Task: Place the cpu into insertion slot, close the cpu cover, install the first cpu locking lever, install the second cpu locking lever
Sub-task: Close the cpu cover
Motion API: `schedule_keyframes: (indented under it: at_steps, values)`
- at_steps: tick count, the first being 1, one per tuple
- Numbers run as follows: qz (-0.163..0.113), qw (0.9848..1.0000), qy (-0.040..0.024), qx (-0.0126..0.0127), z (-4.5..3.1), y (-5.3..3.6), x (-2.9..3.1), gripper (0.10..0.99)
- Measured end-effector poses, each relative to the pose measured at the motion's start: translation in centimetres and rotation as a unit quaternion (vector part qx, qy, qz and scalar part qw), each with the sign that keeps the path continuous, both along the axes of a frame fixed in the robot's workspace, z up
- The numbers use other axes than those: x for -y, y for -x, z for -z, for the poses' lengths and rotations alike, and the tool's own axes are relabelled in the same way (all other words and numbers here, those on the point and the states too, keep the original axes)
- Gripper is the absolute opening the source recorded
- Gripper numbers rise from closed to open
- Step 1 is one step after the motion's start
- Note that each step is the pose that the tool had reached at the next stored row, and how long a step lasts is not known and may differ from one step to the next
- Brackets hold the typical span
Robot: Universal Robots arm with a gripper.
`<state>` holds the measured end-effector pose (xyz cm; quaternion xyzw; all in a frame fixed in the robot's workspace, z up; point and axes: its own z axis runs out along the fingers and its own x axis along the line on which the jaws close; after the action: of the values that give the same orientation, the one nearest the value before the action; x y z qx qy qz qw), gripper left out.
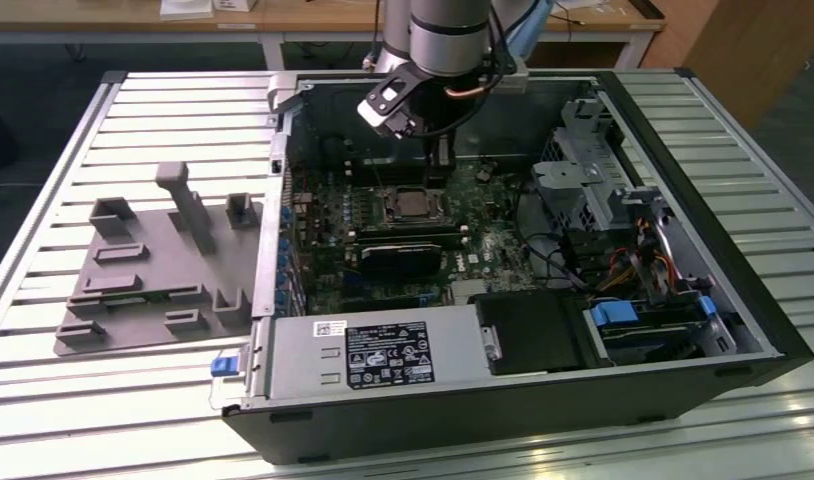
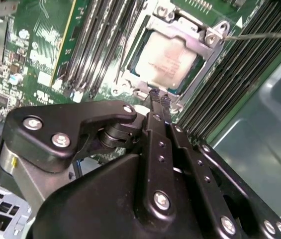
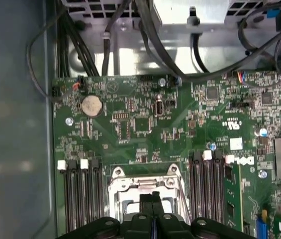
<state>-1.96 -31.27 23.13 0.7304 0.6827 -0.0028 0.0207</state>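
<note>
Your gripper [image 2: 158, 97] was clenched, fingers pressed together with nothing between them. In the second wrist view its tips hung just beside the edge of the cpu cover [image 2: 203, 48]; whether they touched it, you couldn't tell. The cover lay flat over the cpu [image 2: 167, 59], which sat in the insertion slot [image 2: 130, 82]. A thin lever [image 2: 264, 35] stuck out past one corner. Long memory slots [image 2: 95, 45] flanked the socket. In the exterior view, the open computer case [image 1: 514, 410] lay on a slatted table [image 1: 60, 400].
</note>
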Motion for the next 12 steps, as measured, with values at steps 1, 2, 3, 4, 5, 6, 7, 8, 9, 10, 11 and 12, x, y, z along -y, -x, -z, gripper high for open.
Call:
schedule_keyframes:
  at_steps: [1, 2, 3, 4, 5, 6, 7, 8, 9, 10, 11, 12]
  values:
    - [0.000, 1.0000, 0.0000, 0.0000, 0.05, 0.13, 0.00, 0.102]
    - [0.000, 1.0000, 0.0001, -0.0001, 0.10, 0.27, 0.01, 0.102]
    - [0.000, 1.0000, 0.0001, 0.0000, 0.15, 0.43, 0.01, 0.102]
    - [0.000, 1.0000, 0.0001, 0.0000, 0.21, 0.60, 0.01, 0.102]
    - [0.000, 1.0000, 0.0001, 0.0001, 0.26, 0.79, 0.01, 0.102]
    - [0.000, 1.0000, 0.0001, 0.0002, 0.32, 0.98, 0.01, 0.102]
    - [0.000, 1.0000, 0.0001, 0.0003, 0.38, 1.18, 0.01, 0.102]
    - [0.000, 1.0000, 0.0001, 0.0005, 0.44, 1.38, 0.02, 0.102]
    - [0.000, 1.0000, 0.0000, 0.0007, 0.50, 1.56, 0.02, 0.102]
    - [0.000, 1.0000, 0.0001, 0.0009, 0.55, 1.70, 0.03, 0.102]
    - [0.000, 1.0000, 0.0000, 0.0010, 0.61, 1.82, 0.03, 0.102]
    - [0.000, 1.0000, 0.0001, 0.0012, 0.66, 1.92, 0.05, 0.102]
